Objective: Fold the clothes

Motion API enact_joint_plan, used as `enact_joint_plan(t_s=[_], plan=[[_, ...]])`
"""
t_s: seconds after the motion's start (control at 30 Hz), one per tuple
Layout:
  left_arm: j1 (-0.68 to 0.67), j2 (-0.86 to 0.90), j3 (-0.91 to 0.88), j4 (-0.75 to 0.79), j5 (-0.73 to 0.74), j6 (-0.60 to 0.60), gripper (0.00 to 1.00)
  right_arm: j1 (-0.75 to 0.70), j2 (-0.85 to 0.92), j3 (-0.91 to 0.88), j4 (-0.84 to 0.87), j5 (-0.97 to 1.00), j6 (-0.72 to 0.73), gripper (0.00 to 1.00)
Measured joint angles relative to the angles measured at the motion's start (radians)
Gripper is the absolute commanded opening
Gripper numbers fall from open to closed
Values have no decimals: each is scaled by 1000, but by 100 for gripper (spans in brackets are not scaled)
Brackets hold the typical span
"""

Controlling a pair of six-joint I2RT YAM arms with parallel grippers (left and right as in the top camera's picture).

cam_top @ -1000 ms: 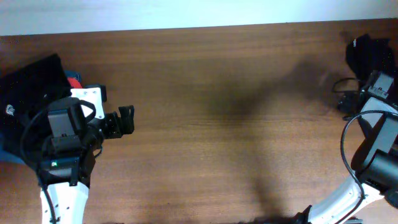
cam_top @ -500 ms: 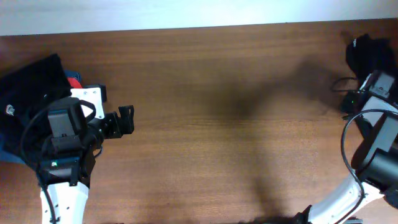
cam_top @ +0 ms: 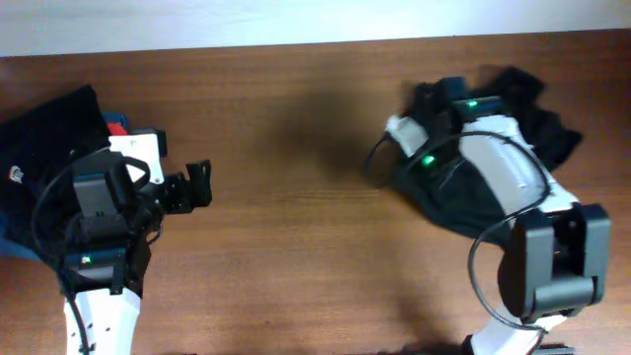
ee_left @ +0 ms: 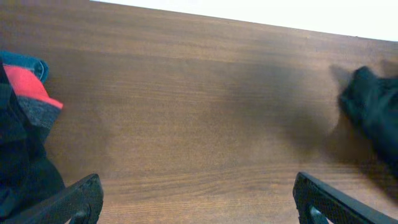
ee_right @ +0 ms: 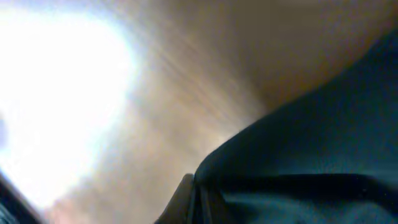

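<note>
Right wrist view is smearing badly, wood grain and glare blurring. The crumpled black soft shirt (ee_right: 311, 137) is running off its right and bottom edges. The right gripper (ee_right: 198, 198) is showing only as a dark sliver; overhead, the arm is hiding its fingers. The folded black shirt pile (cam_top: 39, 133) is getting cropped at the left edge, its white logo (cam_top: 17, 175) too small to read. The bottom edge is cutting the left gripper (ee_left: 199, 202) fingertips.

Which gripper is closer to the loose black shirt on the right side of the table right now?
Right. The right gripper is shut on an edge of the loose black shirt; the left gripper hangs open far across the wooden table, beside the folded black shirts.
</note>
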Motion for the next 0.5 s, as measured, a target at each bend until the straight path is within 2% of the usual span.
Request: enact_joint_plan(t_s=[0.17,0.3,0.37,0.4,0.43,0.5], plan=[[0,1,0,28,0,0,98,73,0,0,-102,25,-38,4],[0,1,0,68,0,0,98,114,0,-1,-272,-107,-172,4],[0,1,0,80,0,0,99,146,0,-1,-350,-171,-243,22],[0,1,0,84,0,0,99,159,0,-1,-362,-187,-261,35],[0,1,0,91,0,0,99,174,0,-1,-367,-201,-274,40],[0,1,0,103,0,0,99,193,0,-1,-367,-216,-281,41]])
